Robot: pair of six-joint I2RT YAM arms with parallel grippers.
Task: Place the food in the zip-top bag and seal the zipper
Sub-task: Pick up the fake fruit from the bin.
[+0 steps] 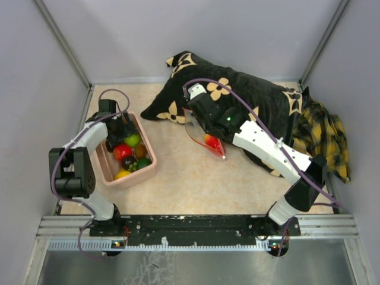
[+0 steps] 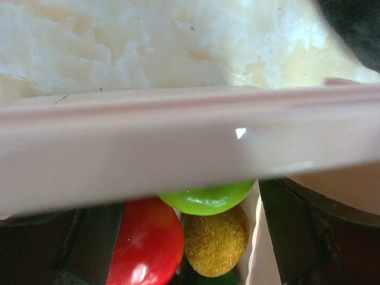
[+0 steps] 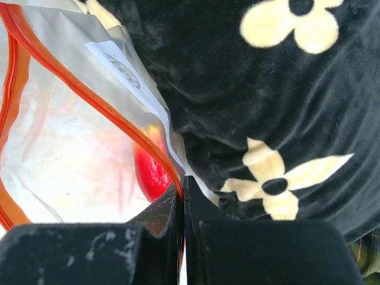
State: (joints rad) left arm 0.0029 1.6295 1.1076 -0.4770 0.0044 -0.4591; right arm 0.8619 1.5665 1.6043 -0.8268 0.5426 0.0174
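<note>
The table (image 1: 178, 172) was a pale beige, mottled surface. A pink tub (image 1: 151, 160) stood directly on it at 9 o'clock, its long side running from 12 toward 6. A black cushion with cream flowers (image 1: 255, 101) lay across the far part, from 12 round to 3 o'clock. A yellow-and-black plaid cloth (image 1: 323, 133) lay at 3 o'clock, touching the cushion's end. The zip-top bag (image 1: 202, 133) sat just off centre toward 1 o'clock; whether its lower corner touched the surface could not be told.

Top external: high at the near edge, looking down on the whole table (image 1: 190, 178). Left wrist — tight against the pink tub (image 2: 178, 148) rim; right wrist — tight on the zip-top bag (image 3: 71, 148). The top view shares both.
</note>
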